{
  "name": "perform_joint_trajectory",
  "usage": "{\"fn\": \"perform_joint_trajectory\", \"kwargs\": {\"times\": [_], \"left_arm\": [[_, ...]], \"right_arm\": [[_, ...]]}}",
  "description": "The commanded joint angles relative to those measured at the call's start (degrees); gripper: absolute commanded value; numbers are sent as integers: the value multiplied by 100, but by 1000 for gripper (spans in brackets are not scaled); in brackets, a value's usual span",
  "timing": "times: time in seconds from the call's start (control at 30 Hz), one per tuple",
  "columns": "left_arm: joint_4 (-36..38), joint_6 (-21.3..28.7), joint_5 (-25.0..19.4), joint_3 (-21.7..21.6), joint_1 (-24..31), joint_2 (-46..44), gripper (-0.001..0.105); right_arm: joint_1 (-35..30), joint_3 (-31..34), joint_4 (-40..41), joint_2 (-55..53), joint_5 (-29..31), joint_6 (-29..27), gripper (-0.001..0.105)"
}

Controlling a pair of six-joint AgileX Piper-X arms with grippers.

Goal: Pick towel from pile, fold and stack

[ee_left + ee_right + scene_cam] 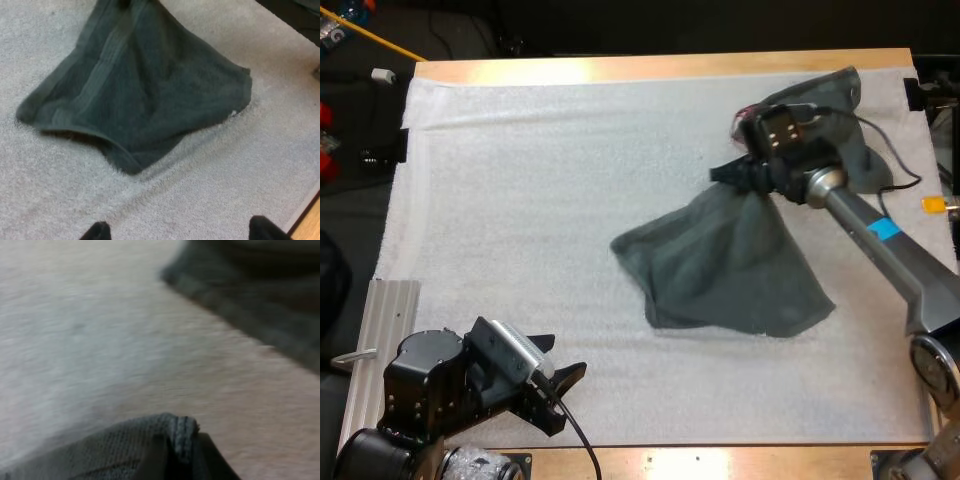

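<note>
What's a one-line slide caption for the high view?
Right gripper holds a towel up by one edge, the rest draped on the mat; left gripper open at the near left.

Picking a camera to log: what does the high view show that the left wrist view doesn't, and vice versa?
High view: the right gripper pinching the top of the towel, and a second crumpled towel behind it at the far right of the white mat. Left wrist view: the towel's woven border band. Both: the towel draping onto the mat, and the left gripper open.
</note>
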Motion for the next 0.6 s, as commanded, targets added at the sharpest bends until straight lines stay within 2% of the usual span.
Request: {"fn": "perform_joint_trajectory", "kwargs": {"times": [0.0,0.17,0.33,0.5,0.57], "left_arm": [[-40,-4,26,18,-36,23,56],[-66,55,26,18,-36,23,56],[-614,81,-145,18,-36,238,56],[-1284,34,-240,18,-36,1247,56],[-1843,-68,-240,18,-36,2015,56]], "right_arm": [[-85,-40,36,-66,119,-62,0],[-311,-40,106,-66,162,-62,0],[-363,-40,462,-66,142,-109,0],[-363,-40,797,-66,113,-359,0],[-363,-40,926,-66,113,-432,0]]}}
